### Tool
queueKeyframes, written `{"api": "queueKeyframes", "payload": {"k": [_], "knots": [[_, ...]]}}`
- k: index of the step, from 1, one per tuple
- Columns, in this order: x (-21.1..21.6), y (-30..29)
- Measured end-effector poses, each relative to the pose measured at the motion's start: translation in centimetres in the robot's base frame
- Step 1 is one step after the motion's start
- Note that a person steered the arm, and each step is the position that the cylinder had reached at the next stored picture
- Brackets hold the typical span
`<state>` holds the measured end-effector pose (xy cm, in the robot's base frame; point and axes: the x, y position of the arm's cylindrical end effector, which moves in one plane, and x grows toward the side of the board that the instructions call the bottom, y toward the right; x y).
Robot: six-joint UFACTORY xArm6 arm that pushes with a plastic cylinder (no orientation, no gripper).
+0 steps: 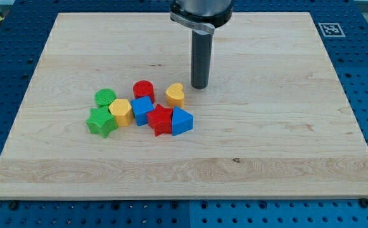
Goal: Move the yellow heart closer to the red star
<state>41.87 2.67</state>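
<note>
From where I stand, the arm's dark rod comes down from the top centre of the frame and its tip (199,87) sits on the wooden table (285,158), just to the upper right of the yellow heart (175,95), near it but apparently not touching. There is no claw on this arm at all, only the rod, so nothing is open, closed or holding anything. The yellow heart lies a little above and right of the frame's centre-left cluster, and the red star (160,120) is just below it and slightly left, close already but with a small gap between them. The red star is crowded: a blue block (182,120) presses against its right side, another blue block (142,109) sits against its upper left, and a red cylinder (144,90) stands to the heart's left. Further left are a yellow block (120,112), a green cylinder (105,97) and a green star (101,121). The risk, as I judge it, is in the angle of the push. If the tip drives the heart from too far right, the heart may skid left into the red cylinder or the upper blue block instead of settling beside the star. Push too hard and the heart could knock the star itself away, scattering the packed neighbours.
</note>
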Motion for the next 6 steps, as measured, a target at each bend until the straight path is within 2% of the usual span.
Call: {"api": "queueKeyframes", "payload": {"k": [6], "knots": [[0.6, -3.9]]}}
